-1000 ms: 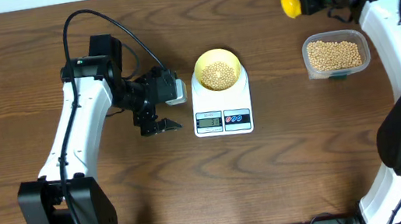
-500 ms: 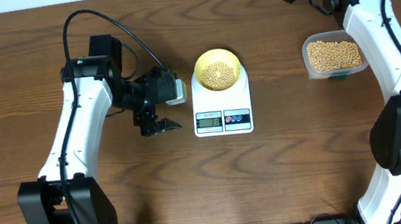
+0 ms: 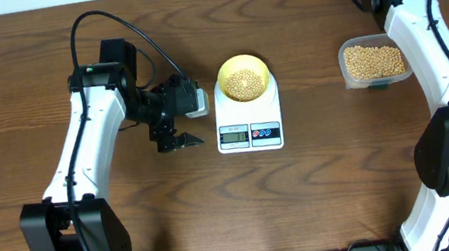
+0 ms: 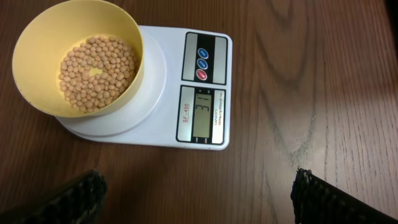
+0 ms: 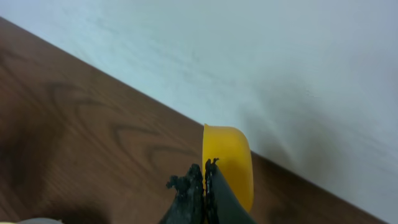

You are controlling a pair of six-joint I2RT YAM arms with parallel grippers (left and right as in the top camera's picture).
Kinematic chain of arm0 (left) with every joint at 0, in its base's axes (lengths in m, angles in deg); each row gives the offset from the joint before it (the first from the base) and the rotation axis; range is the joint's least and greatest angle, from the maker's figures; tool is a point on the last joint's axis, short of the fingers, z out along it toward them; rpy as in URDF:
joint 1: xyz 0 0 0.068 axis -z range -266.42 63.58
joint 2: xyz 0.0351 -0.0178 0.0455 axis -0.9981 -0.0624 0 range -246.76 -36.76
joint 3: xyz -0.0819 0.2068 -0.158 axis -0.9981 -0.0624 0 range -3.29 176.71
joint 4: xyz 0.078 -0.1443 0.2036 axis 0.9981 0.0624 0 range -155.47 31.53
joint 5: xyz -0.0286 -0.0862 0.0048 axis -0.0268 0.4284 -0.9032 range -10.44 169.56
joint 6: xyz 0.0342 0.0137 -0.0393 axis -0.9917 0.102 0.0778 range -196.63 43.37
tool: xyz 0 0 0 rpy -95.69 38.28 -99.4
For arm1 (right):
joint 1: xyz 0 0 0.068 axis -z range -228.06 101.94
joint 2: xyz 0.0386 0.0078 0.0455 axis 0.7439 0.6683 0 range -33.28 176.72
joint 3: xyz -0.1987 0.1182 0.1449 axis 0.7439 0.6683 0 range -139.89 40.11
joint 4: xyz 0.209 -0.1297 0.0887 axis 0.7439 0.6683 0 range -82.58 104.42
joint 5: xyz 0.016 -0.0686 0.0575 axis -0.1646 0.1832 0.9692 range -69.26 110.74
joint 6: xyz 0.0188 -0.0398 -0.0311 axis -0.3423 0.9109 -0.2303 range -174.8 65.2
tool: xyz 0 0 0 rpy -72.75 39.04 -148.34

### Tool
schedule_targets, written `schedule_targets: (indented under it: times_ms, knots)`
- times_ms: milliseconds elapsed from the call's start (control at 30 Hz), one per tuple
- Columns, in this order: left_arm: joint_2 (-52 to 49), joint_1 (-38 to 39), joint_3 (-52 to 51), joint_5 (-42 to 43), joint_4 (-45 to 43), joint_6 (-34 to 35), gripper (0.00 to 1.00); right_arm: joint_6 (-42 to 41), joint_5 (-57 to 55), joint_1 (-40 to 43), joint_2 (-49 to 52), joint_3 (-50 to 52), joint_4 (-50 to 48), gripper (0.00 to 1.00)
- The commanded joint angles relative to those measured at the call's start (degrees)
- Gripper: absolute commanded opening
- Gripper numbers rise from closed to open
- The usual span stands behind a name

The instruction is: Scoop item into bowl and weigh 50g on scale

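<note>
The right pincer (image 5: 204, 177), clamped on the yellow plastic scoop (image 5: 229, 163), has swung to the far edge of the desk (image 3: 346, 179), probably to clear the white rectangular scale (image 4: 165, 74) bearing the pale-yellow round bowl (image 4: 134, 43) of tan grains (image 4: 96, 71), while the left pincer (image 3: 175, 139) waits wide open, empty.

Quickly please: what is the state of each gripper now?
Left gripper: open, holding nothing.
Right gripper: jaws shut on the yellow scoop.
</note>
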Motion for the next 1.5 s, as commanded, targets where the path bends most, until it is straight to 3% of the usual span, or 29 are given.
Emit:
schedule_targets:
  times_ms: [0,233,400,567,800,1467]
  knots:
    - [0.0,0.0,-0.4,0.3,0.5,-0.5,0.98,-2.1,-1.0,0.0,0.6,0.1,1.4,0.01]
    - [0.0,0.0,-0.4,0.3,0.5,-0.5,0.97,-11.1,-1.0,1.0,-1.8,0.0,6.0,0.01]
    - [0.0,0.0,-0.4,0.3,0.5,-0.6,0.97,-11.3,-2.6,3.6,-7.5,-0.7,13.9,0.01]
    - [0.0,0.0,-0.4,0.3,0.5,-0.6,0.98,-11.3,-10.4,6.3,-11.7,-0.7,24.7,0.01]
    - [0.0,0.0,-0.4,0.3,0.5,-0.5,0.97,-11.3,-23.7,8.7,-9.4,-0.7,36.7,0.01]
    - [0.0,0.0,-0.4,0.3,0.5,-0.5,0.97,-11.3,-28.6,10.6,5.1,-0.7,39.8,0.04]
